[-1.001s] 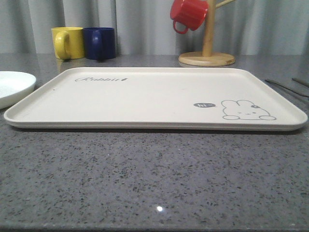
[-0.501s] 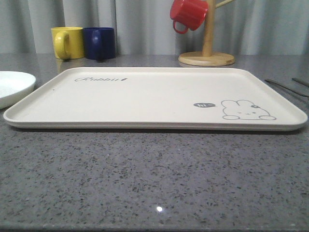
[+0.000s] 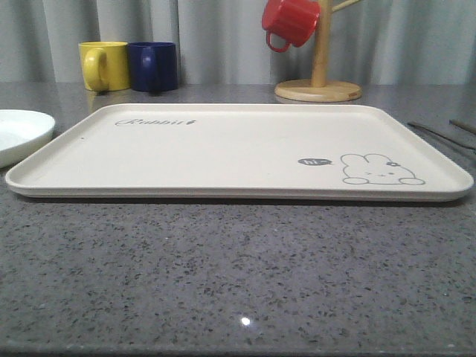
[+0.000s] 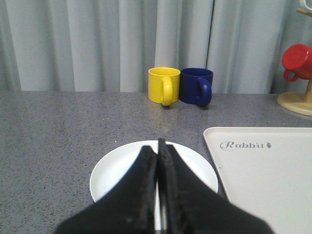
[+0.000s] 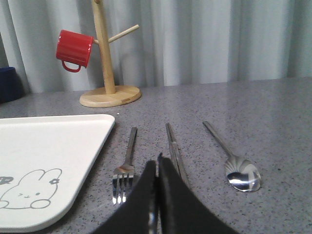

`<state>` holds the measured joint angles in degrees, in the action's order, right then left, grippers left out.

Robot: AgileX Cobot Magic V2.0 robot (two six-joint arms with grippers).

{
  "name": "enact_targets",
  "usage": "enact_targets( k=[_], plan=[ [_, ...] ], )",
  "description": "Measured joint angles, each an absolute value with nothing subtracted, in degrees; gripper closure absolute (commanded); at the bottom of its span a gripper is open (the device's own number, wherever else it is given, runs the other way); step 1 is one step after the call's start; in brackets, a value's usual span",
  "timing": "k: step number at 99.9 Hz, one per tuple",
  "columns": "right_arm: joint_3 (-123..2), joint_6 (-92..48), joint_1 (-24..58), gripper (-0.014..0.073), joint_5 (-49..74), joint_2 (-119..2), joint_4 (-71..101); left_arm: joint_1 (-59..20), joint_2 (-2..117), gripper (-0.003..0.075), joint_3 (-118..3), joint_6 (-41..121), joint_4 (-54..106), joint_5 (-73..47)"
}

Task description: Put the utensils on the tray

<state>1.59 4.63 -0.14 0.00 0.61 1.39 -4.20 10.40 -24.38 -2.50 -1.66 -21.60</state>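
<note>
The cream tray (image 3: 223, 145) with the rabbit drawing lies empty in the middle of the table; its corner also shows in both wrist views (image 4: 273, 170) (image 5: 44, 146). To its right, on the grey table, lie the utensils side by side: a fork (image 5: 126, 163), a knife and a spoon (image 5: 234, 163). Their far ends show at the right edge of the front view (image 3: 442, 134). My right gripper (image 5: 157, 163) is shut and empty, hovering between fork and knife. My left gripper (image 4: 158, 148) is shut and empty above a white plate (image 4: 114, 170).
A yellow mug (image 3: 104, 65) and a blue mug (image 3: 154, 66) stand at the back left. A wooden mug tree (image 3: 320, 82) with a red mug (image 3: 290, 22) stands behind the tray. The white plate (image 3: 18, 134) sits left of the tray.
</note>
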Motion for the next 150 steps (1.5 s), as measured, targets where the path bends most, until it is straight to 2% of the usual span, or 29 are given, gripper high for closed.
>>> enact_targets(
  k=[37,56,77,86,91,103,110,117,138,150],
  plan=[
    [1.6,4.6,-0.1,0.0662,0.0,0.6,1.4,-4.2,34.9,0.0738,-47.9,-2.5,-1.7,-41.1],
    [1.6,4.6,-0.1,0.0662,0.0,0.6,1.4,-4.2,44.4,0.0738,-52.1,-2.5,-1.7,-43.9],
    [1.6,4.6,-0.1,0.0662,0.0,0.6,1.4,-4.2,49.6,0.0734,-52.3,-2.5,-1.8,-44.3],
    [1.6,4.6,-0.1,0.0662,0.0,0.6,1.4,-4.2,50.6,0.0670,-52.4,-2.5,-1.8,-44.9],
    [1.6,4.6,-0.1,0.0662,0.0,0.6,1.4,-4.2,51.3,0.0601,-52.4,-2.5,-1.8,-45.3],
    [1.6,4.6,-0.1,0.0662,0.0,0.6,1.4,-4.2,51.7,0.0384,-52.4,-2.5,-1.8,-45.5],
    [1.6,4.6,-0.1,0.0662,0.0,0.6,1.4,-4.2,51.7,0.0301,-52.4,-2.5,-1.8,-45.5],
    [1.6,4.6,-0.1,0.0662,0.0,0.6,1.4,-4.2,51.7,0.0271,-52.4,-2.5,-1.8,-45.5],
    [1.6,4.6,-0.1,0.0662,0.0,0.6,1.4,-3.8,54.5,0.0271,-53.0,-4.4,-4.7,-45.0],
    [1.6,4.6,-0.1,0.0662,0.0,0.6,1.4,-0.7,60.1,0.0271,-55.0,-5.8,-6.0,-45.0]
  ],
)
